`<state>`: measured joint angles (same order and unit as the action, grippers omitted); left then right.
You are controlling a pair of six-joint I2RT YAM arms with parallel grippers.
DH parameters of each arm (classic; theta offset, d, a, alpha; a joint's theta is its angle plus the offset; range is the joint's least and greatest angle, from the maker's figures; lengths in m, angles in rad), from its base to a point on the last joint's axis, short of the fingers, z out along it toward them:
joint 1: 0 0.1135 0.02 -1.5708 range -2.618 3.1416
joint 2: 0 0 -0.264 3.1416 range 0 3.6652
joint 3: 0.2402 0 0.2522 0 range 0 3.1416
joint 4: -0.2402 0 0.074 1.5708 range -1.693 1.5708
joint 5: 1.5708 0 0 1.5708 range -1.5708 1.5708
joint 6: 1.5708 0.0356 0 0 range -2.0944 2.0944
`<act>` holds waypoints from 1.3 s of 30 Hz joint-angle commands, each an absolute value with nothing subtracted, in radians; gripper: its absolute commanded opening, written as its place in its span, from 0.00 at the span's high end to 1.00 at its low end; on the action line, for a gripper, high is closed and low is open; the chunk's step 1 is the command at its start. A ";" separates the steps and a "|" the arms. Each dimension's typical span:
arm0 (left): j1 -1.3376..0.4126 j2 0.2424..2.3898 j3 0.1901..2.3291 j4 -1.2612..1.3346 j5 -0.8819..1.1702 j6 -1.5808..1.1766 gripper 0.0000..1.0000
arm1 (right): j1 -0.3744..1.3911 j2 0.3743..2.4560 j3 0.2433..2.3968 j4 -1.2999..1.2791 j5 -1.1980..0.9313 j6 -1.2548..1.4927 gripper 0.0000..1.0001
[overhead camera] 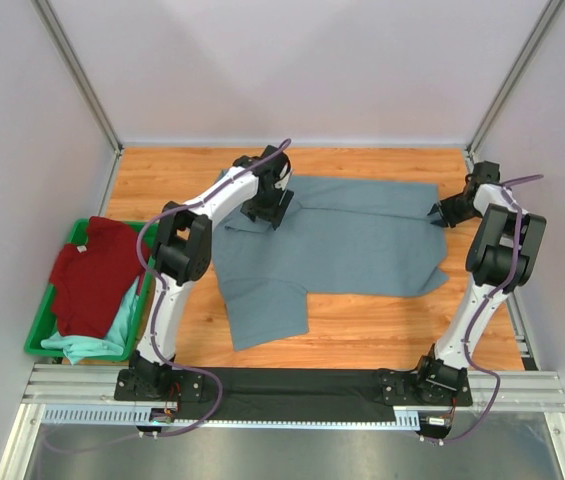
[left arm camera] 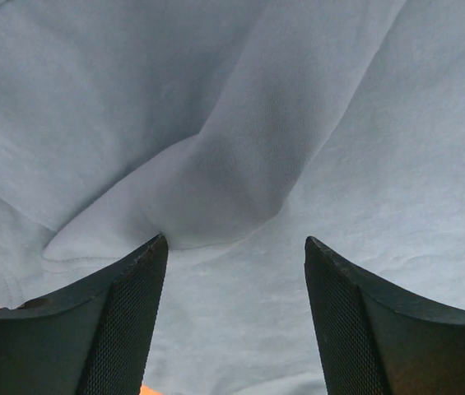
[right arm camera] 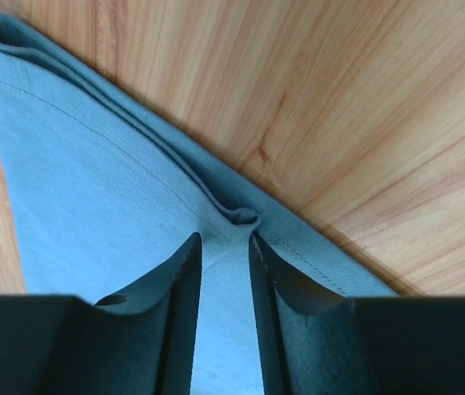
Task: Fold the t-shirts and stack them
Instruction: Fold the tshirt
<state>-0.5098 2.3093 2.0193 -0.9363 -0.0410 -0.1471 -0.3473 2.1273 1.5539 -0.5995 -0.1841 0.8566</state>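
Note:
The large slate grey-blue t-shirt (overhead camera: 352,245) lies spread across the middle of the wooden table, with one part hanging toward the near edge at the left. My left gripper (overhead camera: 265,212) is open just over its far left part; in the left wrist view (left arm camera: 236,240) the jaws stand wide apart over a raised fold of the cloth (left arm camera: 216,181). My right gripper (overhead camera: 438,213) is at the shirt's right edge, and in the right wrist view (right arm camera: 225,236) it is part open around the hem (right arm camera: 244,216). The dark red t-shirt (overhead camera: 92,270) lies on the mint-green t-shirt (overhead camera: 87,345) at the left.
A green plastic bin (overhead camera: 34,340) at the left table edge holds the red and mint tees. Bare wood (overhead camera: 382,325) shows in front of the grey shirt and along the far edge. Grey walls and metal posts (overhead camera: 82,75) ring the table.

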 commanded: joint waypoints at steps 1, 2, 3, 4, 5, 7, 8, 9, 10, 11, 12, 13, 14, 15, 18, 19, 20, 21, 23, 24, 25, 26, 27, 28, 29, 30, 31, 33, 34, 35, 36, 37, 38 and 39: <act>-0.518 2.316 2.068 -0.972 -0.095 -0.150 0.26 | -0.359 2.161 1.588 -0.564 -0.187 0.882 0.70; -0.518 2.322 2.081 -0.977 -0.106 -0.149 0.27 | -0.360 2.160 1.588 -0.568 -0.187 0.881 0.70; -0.518 2.325 2.086 -0.985 -0.115 -0.147 0.27 | -0.359 2.158 1.588 -0.565 -0.187 0.882 0.70; -0.518 2.335 2.091 -0.986 -0.120 -0.149 0.28 | -0.362 2.154 1.589 -0.568 -0.186 0.881 0.70; -0.518 2.338 2.097 -0.986 -0.121 -0.150 0.29 | -0.361 2.152 1.592 -0.571 -0.181 0.879 0.70; -0.518 2.351 2.114 -0.994 -0.135 -0.156 0.35 | -0.367 2.151 1.604 -0.581 -0.187 0.876 0.69; -0.518 2.356 2.117 -0.999 -0.143 -0.160 0.36 | -0.367 2.149 1.608 -0.584 -0.187 0.873 0.69; -0.518 2.359 2.121 -1.003 -0.156 -0.163 0.37 | -0.368 2.149 1.611 -0.589 -0.186 0.871 0.69; -0.517 2.365 2.126 -1.006 -0.164 -0.164 0.39 | -0.371 2.148 1.614 -0.592 -0.183 0.867 0.69; -0.518 2.370 2.129 -1.006 -0.170 -0.166 0.42 | -0.371 2.148 1.615 -0.591 -0.178 0.865 0.69; -0.518 2.370 2.132 -1.005 -0.173 -0.166 0.46 | -0.373 2.149 1.617 -0.592 -0.178 0.862 0.69; -0.518 2.373 2.135 -1.006 -0.176 -0.167 0.48 | -0.376 2.151 1.618 -0.595 -0.178 0.862 0.70; -0.518 2.373 2.143 -1.008 -0.181 -0.169 0.53 | -0.376 2.151 1.620 -0.594 -0.176 0.862 0.71; -0.518 2.373 2.151 -1.012 -0.183 -0.169 0.56 | -0.377 2.155 1.620 -0.594 -0.178 0.862 0.71; -0.518 2.372 2.169 -1.020 -0.181 -0.169 0.66 | -0.379 2.172 1.626 -0.591 -0.186 0.861 0.75; -0.518 2.370 2.172 -1.022 -0.181 -0.167 0.71 | -0.379 2.177 1.628 -0.589 -0.187 0.861 0.76; -0.518 2.368 2.172 -1.023 -0.186 -0.166 0.73 | -0.379 2.178 1.626 -0.588 -0.187 0.864 0.77; -0.518 2.364 2.175 -1.025 -0.187 -0.166 0.74 | -0.377 2.184 1.628 -0.583 -0.190 0.865 0.78; -0.518 2.361 2.178 -1.029 -0.198 -0.164 0.81 | -0.377 2.189 1.635 -0.583 -0.190 0.862 0.82; -0.518 2.353 2.180 -1.032 -0.199 -0.163 0.83 | -0.377 2.192 1.647 -0.587 -0.193 0.861 0.88; -0.518 2.349 2.187 -1.034 -0.204 -0.163 0.86 | -0.377 2.192 1.655 -0.591 -0.195 0.858 0.93; -0.517 2.342 2.194 -1.040 -0.213 -0.163 0.93 | -0.377 2.191 1.666 -0.597 -0.201 0.859 1.00; -0.517 2.333 2.198 -1.042 -0.219 -0.158 0.97 | -0.377 2.186 1.677 -0.606 -0.202 0.858 1.00; -0.515 2.329 2.216 -1.046 -0.225 -0.155 1.00 | -0.376 2.174 1.702 -0.607 -0.202 0.847 1.00; -0.512 2.326 2.229 -1.052 -0.239 -0.147 1.00 | -0.374 2.169 1.718 -0.615 -0.187 0.841 1.00; -0.509 2.321 2.240 -1.054 -0.245 -0.143 1.00 | -0.373 2.166 1.735 -0.630 -0.180 0.835 1.00; -0.505 2.316 2.264 -1.057 -0.258 -0.140 1.00 | -0.373 2.164 1.768 -0.632 -0.175 0.824 1.00; -0.491 2.312 2.284 -1.057 -0.284 -0.130 1.00 | -0.373 2.169 1.789 -0.608 -0.175 0.821 1.00; -0.483 2.309 2.304 -1.054 -0.288 -0.127 1.00 | -0.373 2.174 1.793 -0.591 -0.199 0.830 1.00; -0.474 2.306 2.310 -1.031 -0.301 -0.121 1.00 | -0.373 2.180 1.790 -0.565 -0.215 0.837 1.00; -0.466 2.292 2.310 -1.011 -0.302 -0.115 1.00 | -0.374 2.183 1.787 -0.508 -0.227 0.848 1.00; -0.462 2.287 2.307 -0.988 -0.304 -0.107 1.00 | -0.370 2.187 1.781 -0.473 -0.253 0.856 1.00; -0.451 2.284 2.309 -0.942 -0.311 -0.089 1.00 | -0.368 2.201 1.778 -0.435 -0.264 0.877 1.00; -0.446 2.284 2.325 -0.924 -0.307 -0.081 1.00 | -0.367 2.213 1.785 -0.393 -0.270 0.888 1.00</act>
